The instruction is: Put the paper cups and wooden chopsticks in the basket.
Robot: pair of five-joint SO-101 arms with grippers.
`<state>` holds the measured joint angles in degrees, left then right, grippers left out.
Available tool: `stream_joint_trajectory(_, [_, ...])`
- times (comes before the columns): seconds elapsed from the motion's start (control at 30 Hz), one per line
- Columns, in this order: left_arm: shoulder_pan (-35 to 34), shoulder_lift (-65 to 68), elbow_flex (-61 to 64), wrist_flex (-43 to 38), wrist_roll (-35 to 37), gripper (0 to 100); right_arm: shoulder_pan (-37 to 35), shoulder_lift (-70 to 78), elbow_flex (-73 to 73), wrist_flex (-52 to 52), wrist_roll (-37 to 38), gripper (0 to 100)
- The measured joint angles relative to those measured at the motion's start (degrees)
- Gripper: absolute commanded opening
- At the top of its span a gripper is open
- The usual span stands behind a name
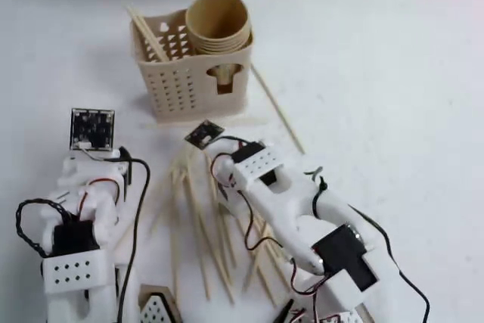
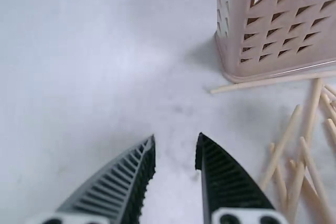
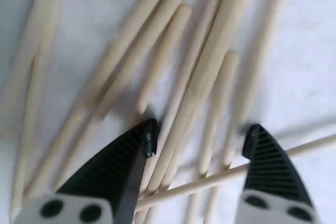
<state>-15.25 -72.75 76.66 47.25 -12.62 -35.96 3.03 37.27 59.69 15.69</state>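
State of the task, seen from above and from both wrists. The stacked paper cups [image 1: 218,24] stand inside the basket [image 1: 181,88] near the middle of the table's [image 1: 393,73] far edge, with a few stowed chopsticks [image 1: 147,32] leaning in its other corner. That part appears done. Left to do: the loose chopsticks [image 1: 198,225] scattered toward the near edge between the arms, and two chopsticks lying just beside the basket. The right gripper [image 3: 202,135] hangs low over this pile, jaws apart and straddling several sticks, none clamped. The left gripper [image 2: 176,145] is parted and empty above bare table short of the basket. Open room lies along the right edge; the crossed sticks crowd any pick.
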Motion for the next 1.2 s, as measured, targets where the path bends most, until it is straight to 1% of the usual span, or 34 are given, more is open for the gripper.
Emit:
stream_joint_trajectory(0.13, [0.0,0.0,0.0,0.0,0.0,15,1.23,0.26,-0.26,-0.53,1.14,1.5])
stream_joint_trajectory(0.5, [0.0,0.0,0.0,0.0,0.0,15,9.05,0.88,-0.26,-0.62,1.76,1.8])
stream_joint_trajectory(0.6, [0.0,0.0,0.0,0.0,0.0,15,11.16,-0.97,0.18,-0.62,1.76,1.8])
stream_joint_trajectory(0.77, [0.0,0.0,0.88,-0.35,0.0,15,16.0,-7.47,0.53,0.0,1.67,1.8])
stream_joint_trajectory(1.07, [0.0,0.0,1.05,-1.32,0.0,15,21.54,-25.41,0.53,4.57,1.76,1.8])
stream_joint_trajectory(1.2, [0.0,0.0,1.05,-1.32,0.0,15,22.59,-31.82,0.53,6.86,1.67,1.8])
